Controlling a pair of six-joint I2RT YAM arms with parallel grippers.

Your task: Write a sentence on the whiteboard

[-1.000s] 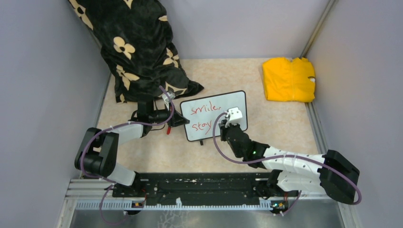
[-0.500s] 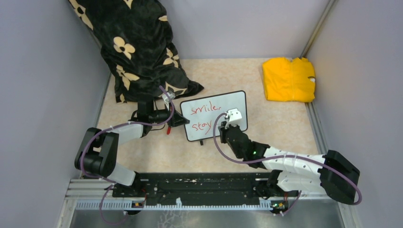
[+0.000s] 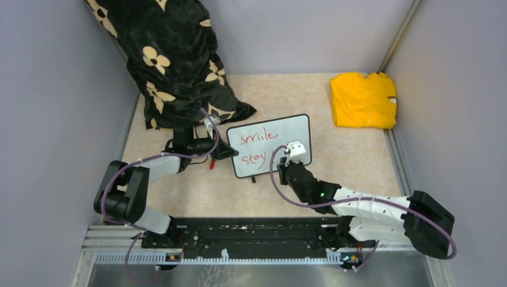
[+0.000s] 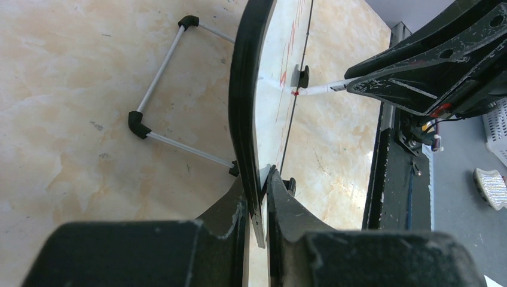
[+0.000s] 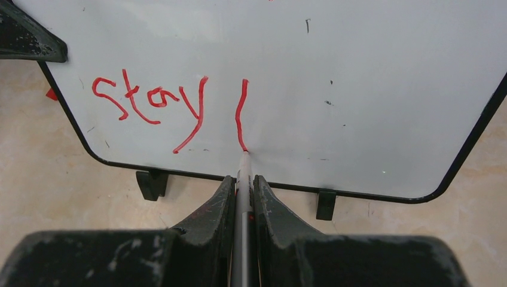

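Observation:
The whiteboard (image 3: pixel 287 128) stands on its feet mid-table, tilted. The sentence (image 3: pixel 257 137) is red writing, "smile," above "stay" (image 5: pixel 149 104). After "stay" comes one red upright stroke (image 5: pixel 240 113). My left gripper (image 3: pixel 230 153) is shut on the board's left edge, with the frame (image 4: pixel 244 89) between its jaws (image 4: pixel 258 200). My right gripper (image 3: pixel 283 160) is shut on a thin marker (image 5: pixel 243 182). The marker's tip touches the board at the foot of that stroke, near the lower edge. The marker also shows in the left wrist view (image 4: pixel 317 89).
A black cloth with cream flowers (image 3: pixel 173 60) lies at the back left, close behind my left gripper. A yellow folded cloth (image 3: pixel 363 100) lies at the back right. A small red cap (image 3: pixel 210 164) lies on the table under my left arm. Grey walls close in on three sides.
My right gripper has slid a little down and toward me along the board with the marker. The left gripper and the board have not moved.

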